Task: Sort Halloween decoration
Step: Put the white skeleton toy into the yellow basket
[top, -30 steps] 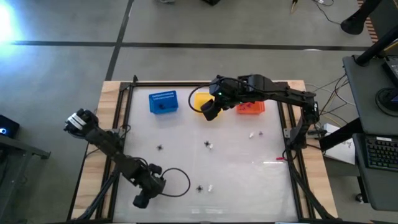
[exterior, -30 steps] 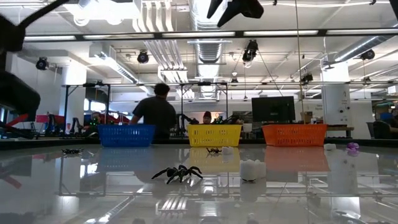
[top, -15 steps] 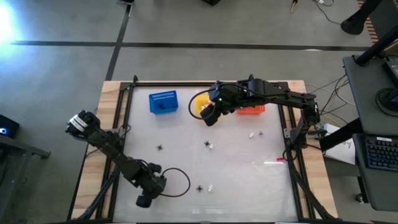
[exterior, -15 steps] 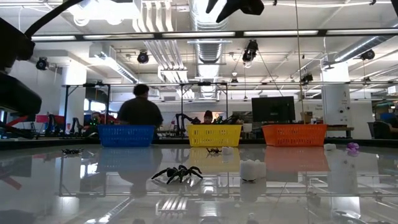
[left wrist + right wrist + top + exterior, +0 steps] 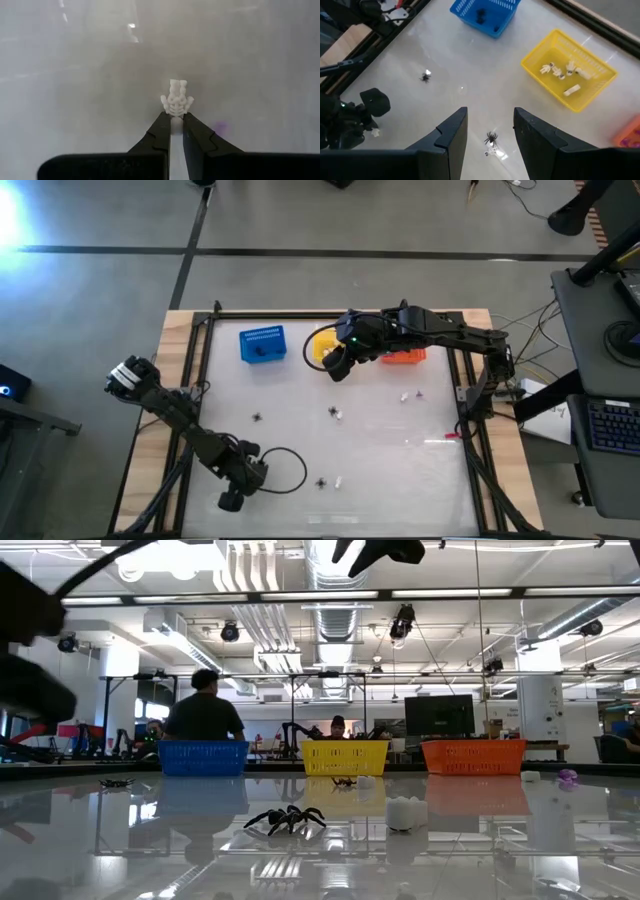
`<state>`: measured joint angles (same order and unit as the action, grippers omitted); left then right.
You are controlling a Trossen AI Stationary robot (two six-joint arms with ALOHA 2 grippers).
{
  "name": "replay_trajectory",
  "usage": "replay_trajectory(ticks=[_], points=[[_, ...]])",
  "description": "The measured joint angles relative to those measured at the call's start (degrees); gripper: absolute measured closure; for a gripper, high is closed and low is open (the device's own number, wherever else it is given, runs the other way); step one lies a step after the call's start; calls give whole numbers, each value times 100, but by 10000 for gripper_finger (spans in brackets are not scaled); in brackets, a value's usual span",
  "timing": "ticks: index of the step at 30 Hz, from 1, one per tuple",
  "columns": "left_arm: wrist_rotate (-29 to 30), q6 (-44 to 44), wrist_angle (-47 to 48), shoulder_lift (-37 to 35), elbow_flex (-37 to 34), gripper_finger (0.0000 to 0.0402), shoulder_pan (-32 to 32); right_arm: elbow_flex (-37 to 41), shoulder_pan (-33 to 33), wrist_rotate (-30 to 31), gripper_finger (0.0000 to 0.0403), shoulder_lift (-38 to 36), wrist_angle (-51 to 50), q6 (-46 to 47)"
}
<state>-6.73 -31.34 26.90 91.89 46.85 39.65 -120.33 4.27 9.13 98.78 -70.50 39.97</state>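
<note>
glossy white table (image 5: 400, 480), wood-framed, broad bare area at lower right of the high view. ribbed plastic blue basket (image 5: 262, 344), yellow basket (image 5: 320, 345) and orange basket (image 5: 402, 355) line the upper edge. left gripper (image 5: 175, 116), low at lower left in the high view, fingers pinched on a knobbly white skeleton piece (image 5: 176, 98). right gripper (image 5: 489, 120) hangs beside the yellow basket, fingers spread, empty. black spider (image 5: 286, 818) and white trinket (image 5: 403, 812) lie mid-table.
</note>
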Motion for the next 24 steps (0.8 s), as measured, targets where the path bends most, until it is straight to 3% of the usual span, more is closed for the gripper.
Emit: replay_trajectory(ticks=[10,24], points=[[153,777,350,-917,8,401,-1102,2,0,52,252,-88,-34,-11],[189,2516,368,-1448,15,402,-3598,2,347,806,252,-342,-455,-102]])
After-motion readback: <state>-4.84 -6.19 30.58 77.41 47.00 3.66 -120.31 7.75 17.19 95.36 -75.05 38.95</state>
